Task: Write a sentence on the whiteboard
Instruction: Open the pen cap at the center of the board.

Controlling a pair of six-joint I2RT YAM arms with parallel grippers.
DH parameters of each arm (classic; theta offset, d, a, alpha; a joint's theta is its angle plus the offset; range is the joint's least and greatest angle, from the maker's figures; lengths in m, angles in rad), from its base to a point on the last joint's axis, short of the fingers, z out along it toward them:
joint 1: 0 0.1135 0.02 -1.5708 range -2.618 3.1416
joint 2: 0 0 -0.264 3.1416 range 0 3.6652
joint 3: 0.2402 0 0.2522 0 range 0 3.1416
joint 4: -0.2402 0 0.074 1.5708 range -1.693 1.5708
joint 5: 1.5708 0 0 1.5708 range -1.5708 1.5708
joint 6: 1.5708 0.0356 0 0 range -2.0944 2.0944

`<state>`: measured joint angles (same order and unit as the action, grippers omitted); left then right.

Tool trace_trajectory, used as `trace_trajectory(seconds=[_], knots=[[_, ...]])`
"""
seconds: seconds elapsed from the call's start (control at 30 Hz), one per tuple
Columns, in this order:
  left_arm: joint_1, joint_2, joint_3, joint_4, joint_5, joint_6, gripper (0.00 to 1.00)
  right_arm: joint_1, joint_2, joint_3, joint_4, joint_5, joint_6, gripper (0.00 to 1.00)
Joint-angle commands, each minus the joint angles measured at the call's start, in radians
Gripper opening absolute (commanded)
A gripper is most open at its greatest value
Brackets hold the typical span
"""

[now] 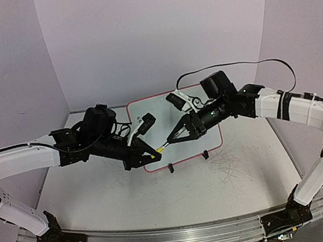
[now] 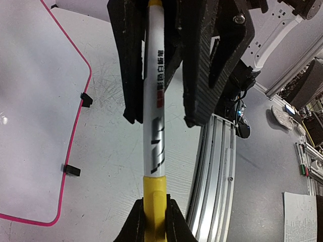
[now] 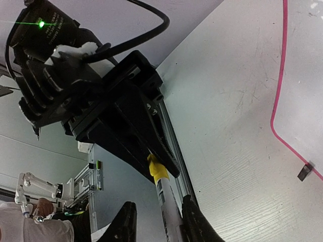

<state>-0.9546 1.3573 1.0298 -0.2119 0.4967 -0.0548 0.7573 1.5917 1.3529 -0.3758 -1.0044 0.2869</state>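
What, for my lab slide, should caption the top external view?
Over the pink-rimmed whiteboard, the left gripper holds a white yellow-tipped marker while the right gripper straddles its white barrel.

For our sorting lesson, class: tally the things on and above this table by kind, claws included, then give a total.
Small glossy white board with a pink-red rim: 1
White-barrelled marker pen with yellow ends: 1
Black two-finger robot claws: 2, the left claw and the right claw
Total: 4
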Motion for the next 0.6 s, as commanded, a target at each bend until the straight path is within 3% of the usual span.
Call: trace_trajectory(seconds=[0.0, 0.2, 0.4, 0.57], knots=[[-0.001, 0.005, 0.048, 0.003, 0.020, 0.007, 0.00, 0.010, 0.012, 0.022, 0.047, -0.034, 0.000, 0.27], [-0.001, 0.005, 0.047, 0.003, 0.017, 0.004, 0.00, 0.011, 0.008, 0.013, 0.058, -0.046, 0.002, 0.19], [-0.001, -0.011, 0.033, 0.003, -0.022, -0.008, 0.00, 0.011, 0.003, -0.001, 0.078, -0.067, 0.011, 0.00], [0.001, -0.037, 0.007, 0.004, -0.087, -0.008, 0.00, -0.002, -0.014, -0.013, 0.086, -0.051, 0.012, 0.00]])
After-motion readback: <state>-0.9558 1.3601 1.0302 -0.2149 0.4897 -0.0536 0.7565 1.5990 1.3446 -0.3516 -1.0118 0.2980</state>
